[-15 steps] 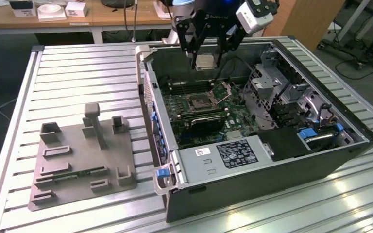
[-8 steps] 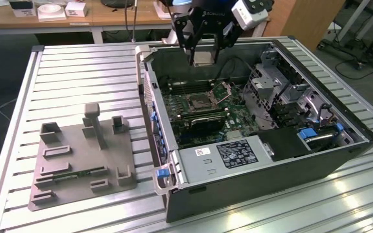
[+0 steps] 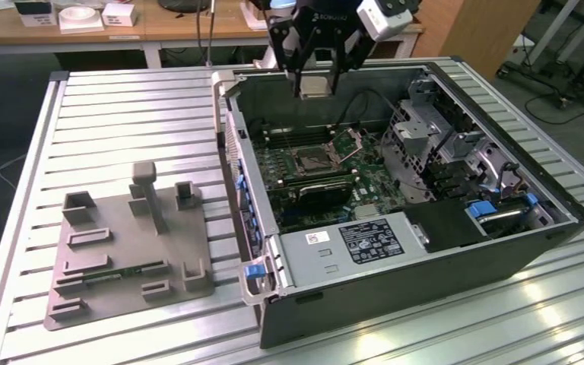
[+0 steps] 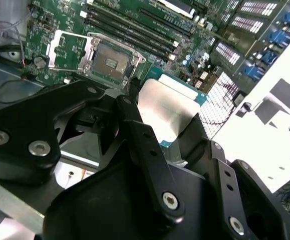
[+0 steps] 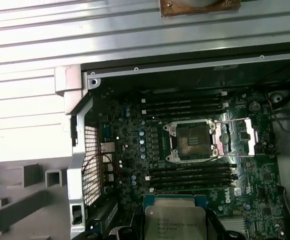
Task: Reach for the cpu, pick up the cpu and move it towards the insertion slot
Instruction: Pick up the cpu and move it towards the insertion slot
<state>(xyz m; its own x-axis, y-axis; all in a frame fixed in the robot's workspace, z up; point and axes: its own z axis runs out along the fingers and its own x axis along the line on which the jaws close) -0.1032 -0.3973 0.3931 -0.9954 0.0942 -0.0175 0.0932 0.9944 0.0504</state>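
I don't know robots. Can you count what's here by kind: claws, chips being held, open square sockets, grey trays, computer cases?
claw: 1, shut on the cpu
cpu: 1
insertion slot: 1, bracket raised
grey tray: 1
computer case: 1
Total: 5

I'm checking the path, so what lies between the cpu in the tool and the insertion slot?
In the first wrist view, a bank of long black memory slots lies between the cpu and the open insertion slot.
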